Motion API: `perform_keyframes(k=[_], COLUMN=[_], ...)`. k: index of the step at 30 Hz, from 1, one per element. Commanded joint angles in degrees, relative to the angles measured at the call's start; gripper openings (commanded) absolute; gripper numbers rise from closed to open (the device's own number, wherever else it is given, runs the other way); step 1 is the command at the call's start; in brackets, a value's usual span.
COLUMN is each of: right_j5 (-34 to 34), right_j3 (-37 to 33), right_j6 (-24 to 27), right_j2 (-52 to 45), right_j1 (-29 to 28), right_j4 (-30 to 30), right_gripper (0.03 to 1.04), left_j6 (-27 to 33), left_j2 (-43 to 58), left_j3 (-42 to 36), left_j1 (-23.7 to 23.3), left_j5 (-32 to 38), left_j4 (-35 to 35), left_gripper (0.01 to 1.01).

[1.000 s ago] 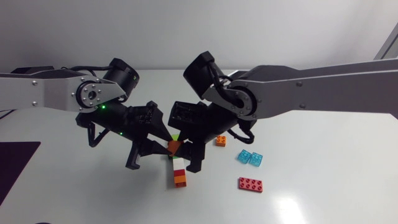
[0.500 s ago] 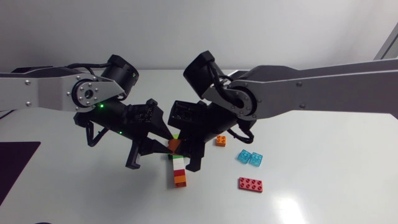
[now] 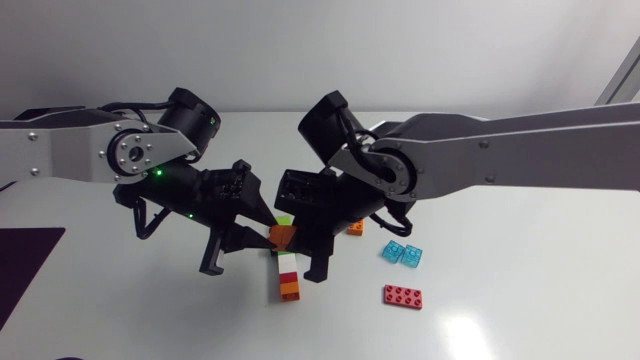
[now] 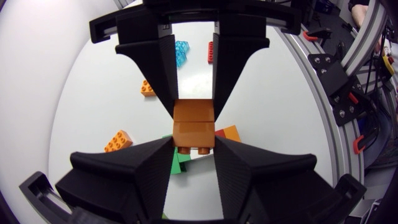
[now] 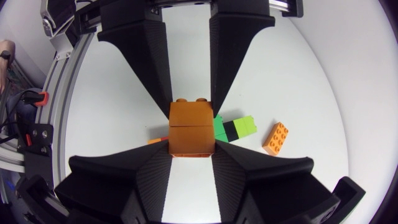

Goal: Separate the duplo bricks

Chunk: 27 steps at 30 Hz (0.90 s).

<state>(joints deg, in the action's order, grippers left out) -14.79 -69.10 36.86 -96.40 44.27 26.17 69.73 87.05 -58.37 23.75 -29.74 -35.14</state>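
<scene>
Two joined orange duplo bricks [image 3: 283, 236] hang above the table between my two grippers. In the left wrist view my left gripper [image 4: 193, 148] is shut on the near orange brick [image 4: 194, 134], and my right gripper [image 4: 194, 102] faces it, clamped on the far one. The right wrist view mirrors this: my right gripper [image 5: 191, 152] is shut on its end of the orange pair [image 5: 191, 127], with the left gripper [image 5: 189, 93] opposite. In the head view the left gripper [image 3: 262, 238] and right gripper [image 3: 302, 242] meet at the bricks.
Under the grippers lies a stack of green, white, red and orange bricks [image 3: 288, 275]. A small orange brick [image 3: 355, 227], two light-blue bricks [image 3: 401, 252] and a flat red brick [image 3: 402, 296] lie to the right. A dark mat [image 3: 25, 265] is at the left edge.
My right gripper has shut onto its end of the orange bricks. Both arms stay almost in place.
</scene>
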Motion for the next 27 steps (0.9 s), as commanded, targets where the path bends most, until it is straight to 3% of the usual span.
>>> perform_keyframes(k=[1, 13, 19, 27], right_j5=[-0.2, -1.0, -2.2, -4.9], right_j3=[2.2, 7.1, 12.1, 19.6], right_j6=[-0.7, 2.9, 3.4, 4.0], right_j2=[1.2, 6.6, 12.0, 21.3], right_j1=[-0.2, -4.4, -8.2, -14.2], right_j4=[0.5, 0.7, 0.3, 0.2], right_gripper=[0.19, 0.19, 0.19, 0.19], left_j6=[0.2, 0.7, 3.8, 9.1], left_j2=[-1.5, -1.9, 2.6, 9.8], left_j3=[1.1, -0.8, -3.8, -7.0], left_j1=[0.2, 0.2, 3.9, 12.9], left_j5=[0.3, 1.0, 8.6, 24.1], left_j4=[0.5, 0.1, 0.2, 5.1], left_gripper=[0.275, 0.275, 0.275, 0.275])
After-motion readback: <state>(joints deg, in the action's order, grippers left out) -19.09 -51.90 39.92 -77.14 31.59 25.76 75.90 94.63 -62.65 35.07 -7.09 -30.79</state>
